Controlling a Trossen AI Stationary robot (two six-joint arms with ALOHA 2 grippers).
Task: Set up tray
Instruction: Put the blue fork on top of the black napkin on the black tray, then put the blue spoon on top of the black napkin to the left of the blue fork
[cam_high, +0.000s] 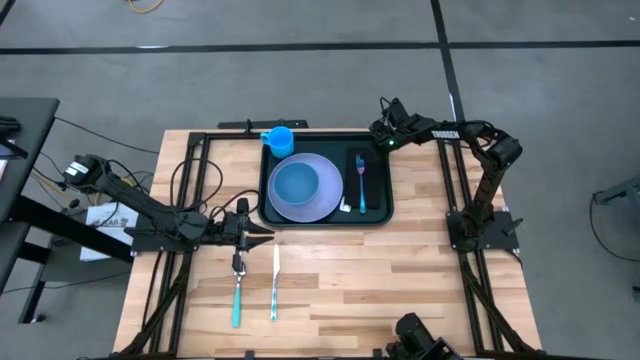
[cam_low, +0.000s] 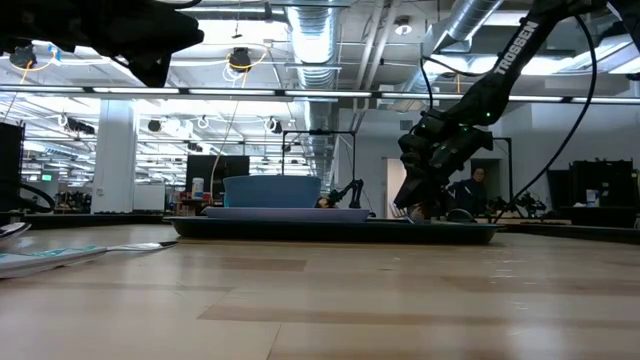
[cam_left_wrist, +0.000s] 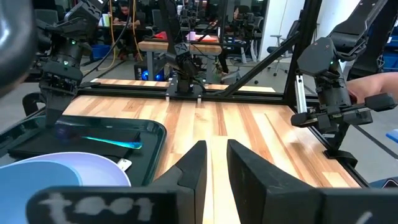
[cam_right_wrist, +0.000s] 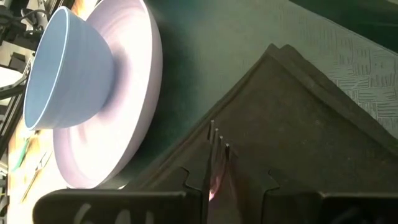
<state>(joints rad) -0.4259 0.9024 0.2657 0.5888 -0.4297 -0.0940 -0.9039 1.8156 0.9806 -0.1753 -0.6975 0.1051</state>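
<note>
Seen from above, the large dark green rectangular plastic tray (cam_high: 380, 215) with rounded corners and a raised rim lies at the far middle of the pale wooden table (cam_high: 420, 280). It carries a lavender round plate (cam_high: 325, 200) with a light blue bowl (cam_high: 296, 184) on it, a blue cup (cam_high: 279, 138) at its far left corner, and a flat black rectangular napkin (cam_high: 372, 190) on its right side, on which a blue metal fork (cam_high: 361, 180) rests.

The right gripper (cam_high: 385, 128) hangs over the tray's far right corner. In its wrist view we see its fingers (cam_right_wrist: 186, 180) drawn close together just behind the fork's tines (cam_right_wrist: 217, 140), but we cannot tell whether they are pinching it.

The left gripper (cam_high: 262, 236) hangs well above the table, just off the tray's near left corner, its fingers (cam_left_wrist: 193, 165) parted by a narrow gap with nothing between them. Near it lie a teal-handled spoon (cam_high: 238, 285) and a pale knife (cam_high: 275, 285), not yet on the tray.

We judge three risks. If the right fingers drag on lifting away, the fork may skew or the napkin wrinkle. A low reach by the left arm may strike the tray rim and shift everything. Thin, flat cutlery may slip from a shallow pinch.
</note>
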